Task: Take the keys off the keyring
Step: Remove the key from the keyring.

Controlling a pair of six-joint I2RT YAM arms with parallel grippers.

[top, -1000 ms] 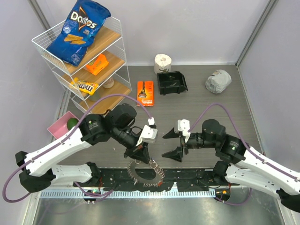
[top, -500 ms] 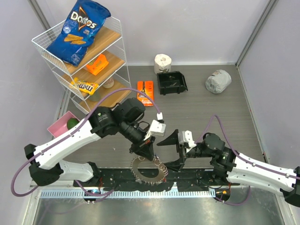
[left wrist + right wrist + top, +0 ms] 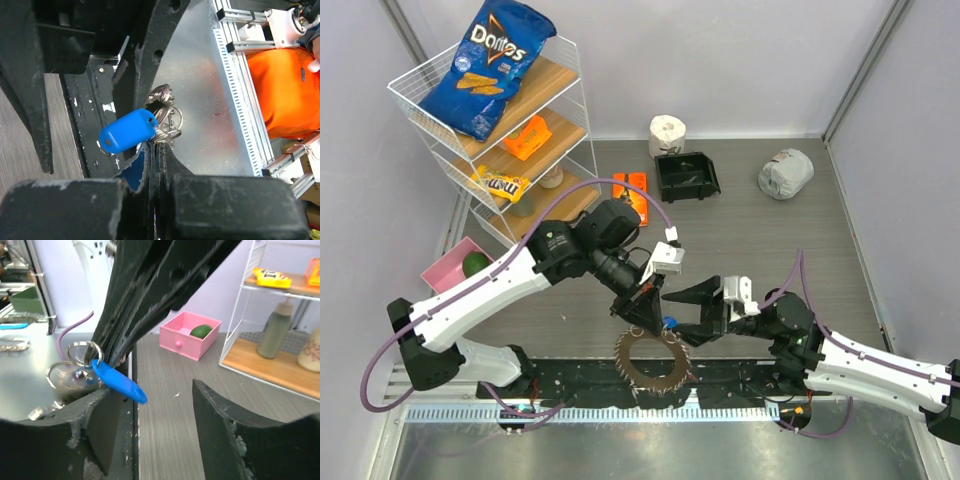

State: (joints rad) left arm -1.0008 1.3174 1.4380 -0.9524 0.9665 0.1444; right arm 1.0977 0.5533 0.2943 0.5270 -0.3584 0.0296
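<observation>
Clamped tight, the left gripper (image 3: 642,312) dangles the keyring (image 3: 653,365) at lower centre of the overhead view. The blue-headed key (image 3: 120,382) slants down-right, straight toward the right gripper (image 3: 670,316), whose jaws gape wide, nearest.

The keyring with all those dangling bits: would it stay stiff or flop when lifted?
The keyring probably holds its hoop shape: pinched by the left gripper, it shows a round loop. Its fringe likely swings, being loose small pieces. The blue key dangles freely, so it may twist away when pushed.
</observation>
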